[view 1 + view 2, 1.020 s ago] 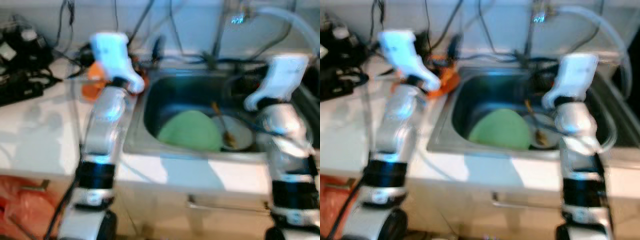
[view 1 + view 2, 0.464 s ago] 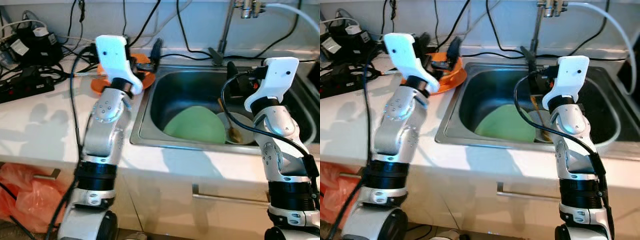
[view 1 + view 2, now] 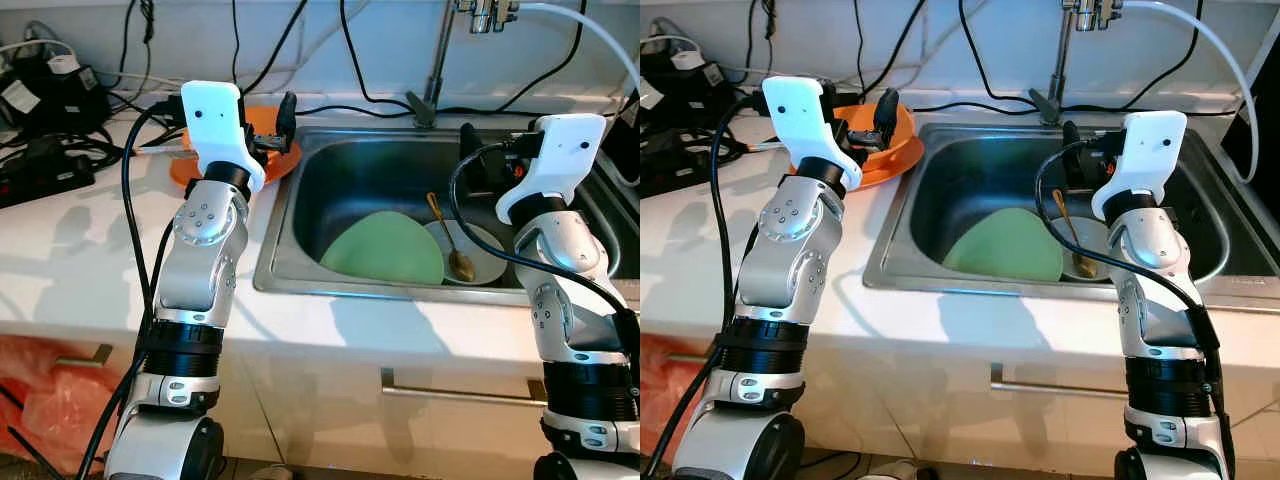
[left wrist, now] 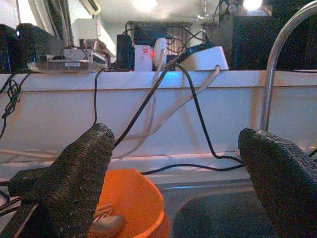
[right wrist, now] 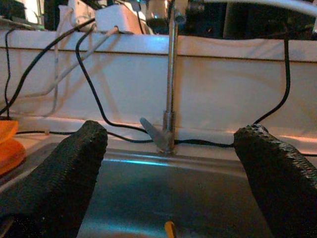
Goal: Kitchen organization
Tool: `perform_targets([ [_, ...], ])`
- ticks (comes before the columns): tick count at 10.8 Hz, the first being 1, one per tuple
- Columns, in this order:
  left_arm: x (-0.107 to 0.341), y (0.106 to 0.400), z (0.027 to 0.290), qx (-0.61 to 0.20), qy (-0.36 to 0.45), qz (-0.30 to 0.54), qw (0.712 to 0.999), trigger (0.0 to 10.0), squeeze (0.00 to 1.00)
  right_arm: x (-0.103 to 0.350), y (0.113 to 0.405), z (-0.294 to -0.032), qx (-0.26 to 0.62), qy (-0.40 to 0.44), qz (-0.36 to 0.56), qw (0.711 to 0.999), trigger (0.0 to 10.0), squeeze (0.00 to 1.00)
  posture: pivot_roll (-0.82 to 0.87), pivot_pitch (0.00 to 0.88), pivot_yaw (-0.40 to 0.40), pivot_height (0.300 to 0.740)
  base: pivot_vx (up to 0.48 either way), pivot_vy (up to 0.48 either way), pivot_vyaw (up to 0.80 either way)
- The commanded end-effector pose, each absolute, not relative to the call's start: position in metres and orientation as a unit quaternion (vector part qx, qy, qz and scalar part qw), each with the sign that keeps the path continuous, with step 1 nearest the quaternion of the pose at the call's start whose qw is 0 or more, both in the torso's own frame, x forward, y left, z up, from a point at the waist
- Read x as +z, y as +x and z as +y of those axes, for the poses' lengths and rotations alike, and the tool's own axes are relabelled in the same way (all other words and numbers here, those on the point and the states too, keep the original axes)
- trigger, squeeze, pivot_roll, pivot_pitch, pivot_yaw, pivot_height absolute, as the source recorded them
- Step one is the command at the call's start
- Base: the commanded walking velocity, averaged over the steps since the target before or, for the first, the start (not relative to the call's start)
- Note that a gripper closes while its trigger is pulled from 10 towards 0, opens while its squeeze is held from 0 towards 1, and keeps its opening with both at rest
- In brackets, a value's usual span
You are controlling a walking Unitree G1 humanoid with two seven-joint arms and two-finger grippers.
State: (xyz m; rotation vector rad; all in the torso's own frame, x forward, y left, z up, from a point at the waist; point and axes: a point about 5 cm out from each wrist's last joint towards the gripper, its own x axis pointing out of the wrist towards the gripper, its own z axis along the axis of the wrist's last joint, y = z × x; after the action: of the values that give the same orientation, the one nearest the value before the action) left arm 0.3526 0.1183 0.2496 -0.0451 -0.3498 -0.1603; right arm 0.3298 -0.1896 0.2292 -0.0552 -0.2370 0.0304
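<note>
Cupboard fronts with a metal handle [image 3: 455,390] sit nearest, below the white worktop [image 3: 70,250]. Two silver arms rise from the bottom edge, one on each side of a steel sink [image 3: 290,250] set into the worktop.

In the sink lies a green plate [image 3: 385,250], tilted against the near wall. Just to its right is a white bowl [image 3: 488,262], touching or overlapped by the plate, with a spoon [image 3: 452,245] resting in it, its yellowish handle pointing toward the back of the sink.

The right gripper [image 5: 168,178] hangs above the right half of the sink, jaws spread wide and holding nothing; its wrist view looks between the two fingers toward the tap [image 5: 171,74] at the back rim.

The left gripper [image 4: 178,183] is above the worktop at the sink's left back corner, jaws also released and empty. Just beyond it sits an orange bowl [image 3: 890,145] on the worktop, touching the sink's edge, with something small inside that cannot be made out.

Farthest back, black cables [image 3: 380,100] trail along the wall, and power strips and plugs [image 3: 45,160] crowd the far left of the worktop.
</note>
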Motion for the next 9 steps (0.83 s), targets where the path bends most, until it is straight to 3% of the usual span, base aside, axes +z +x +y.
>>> perform_targets([
  [1, 0.244, 0.354, 0.123, -0.065, -0.016, -0.16, 0.985, 10.0, 0.0, 0.224, 0.331, -0.188, 0.018, -0.027, -0.102, 0.994, 10.0, 0.45, 0.09, 0.022, 0.064, 0.74, 0.0, 0.0, 0.0],
  [2, 0.242, 0.355, 0.126, -0.056, -0.01, -0.158, 0.986, 10.0, 0.0, 0.224, 0.33, -0.186, 0.021, -0.028, -0.102, 0.994, 10.0, 0.12, 0.08, 0.022, 0.064, 0.74, 0.0, 0.0, 0.0],
  [3, 0.239, 0.356, 0.131, -0.041, -0.004, -0.153, 0.987, 10.0, 0.0, 0.223, 0.33, -0.185, 0.024, -0.029, -0.099, 0.994, 10.0, 0.0, 0.09, 0.025, 0.064, 0.74, 0.0, 0.0, 0.0],
  [6, 0.207, 0.362, 0.154, -0.009, 0.052, -0.086, 0.995, 10.0, 0.0, 0.215, 0.328, -0.175, 0.11, 0.037, -0.036, 0.993, 10.0, 0.0, 0.08, 0.027, 0.07, 0.74, 0.0, 0.0, 0.0],
  [9, 0.194, 0.368, 0.158, -0.025, 0.092, -0.048, 0.994, 10.0, 0.0, 0.2, 0.31, -0.169, 0.204, -0.008, 0.025, 0.979, 10.0, 0.0, 0.07, 0.037, 0.073, 0.74, 0.0, 0.0, 0.0],
])
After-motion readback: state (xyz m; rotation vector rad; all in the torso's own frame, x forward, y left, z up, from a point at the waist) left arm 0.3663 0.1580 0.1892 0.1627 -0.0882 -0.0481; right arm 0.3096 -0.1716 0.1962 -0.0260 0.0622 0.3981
